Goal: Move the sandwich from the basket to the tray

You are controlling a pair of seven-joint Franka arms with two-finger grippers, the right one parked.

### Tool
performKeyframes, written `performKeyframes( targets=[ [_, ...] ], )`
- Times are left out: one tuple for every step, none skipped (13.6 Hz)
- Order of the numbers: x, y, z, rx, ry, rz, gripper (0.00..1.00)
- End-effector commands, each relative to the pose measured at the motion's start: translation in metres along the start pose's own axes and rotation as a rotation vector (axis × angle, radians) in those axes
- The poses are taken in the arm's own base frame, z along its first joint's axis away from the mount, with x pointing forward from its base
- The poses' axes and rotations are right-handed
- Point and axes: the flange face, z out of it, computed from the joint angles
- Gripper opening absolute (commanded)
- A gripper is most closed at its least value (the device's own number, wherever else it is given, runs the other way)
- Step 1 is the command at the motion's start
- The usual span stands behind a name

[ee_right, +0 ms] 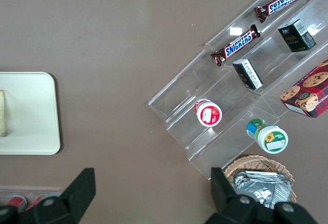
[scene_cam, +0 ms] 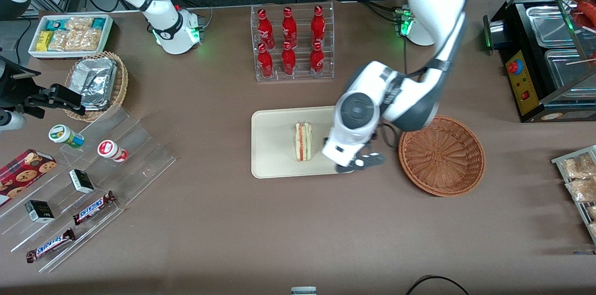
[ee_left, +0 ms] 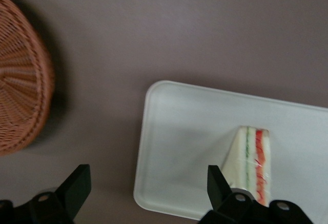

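Note:
The sandwich, a pale wedge with a red and green filling stripe, lies on the cream tray near its middle. The reddish-brown wicker basket stands beside the tray toward the working arm's end and has nothing in it. My gripper hangs above the tray's end nearest the basket, between sandwich and basket. Its fingers are spread wide apart with nothing between them. One fingertip shows close beside the sandwich. The parked wrist view catches the tray too.
A clear rack of red bottles stands farther from the camera than the tray. Toward the parked arm's end are a tan foil-pack basket, a white snack bin and a clear stepped display. A food warmer stands at the working arm's end.

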Motion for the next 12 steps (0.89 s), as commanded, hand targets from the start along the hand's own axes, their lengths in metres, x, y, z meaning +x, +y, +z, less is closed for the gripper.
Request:
performKeyframes(
  targets=[
    [0.006,-0.058,-0.022,-0.035,-0.041,0.021,1.00],
    [0.009,-0.074,-0.031,-0.046,-0.042,0.025,1.00],
    [0.013,-0.091,-0.035,-0.037,-0.058,0.025,1.00],
    [0.019,-0.107,-0.040,-0.029,-0.074,0.033,1.00],
    [0.022,-0.120,-0.046,-0.027,-0.084,0.031,1.00],
    [0.025,-0.139,-0.056,-0.031,-0.099,0.012,1.00],
    [0.031,-0.160,-0.062,-0.032,-0.110,-0.008,1.00],
    [0.032,-0.178,-0.074,-0.033,-0.111,-0.024,1.00],
    [0.032,-0.205,-0.086,-0.034,-0.118,-0.044,1.00],
    [0.029,-0.226,-0.098,-0.039,-0.114,-0.016,1.00],
    [0.022,-0.243,-0.110,-0.042,-0.111,0.037,1.00],
    [0.016,-0.268,-0.122,-0.044,-0.119,0.056,1.00]
  ],
)
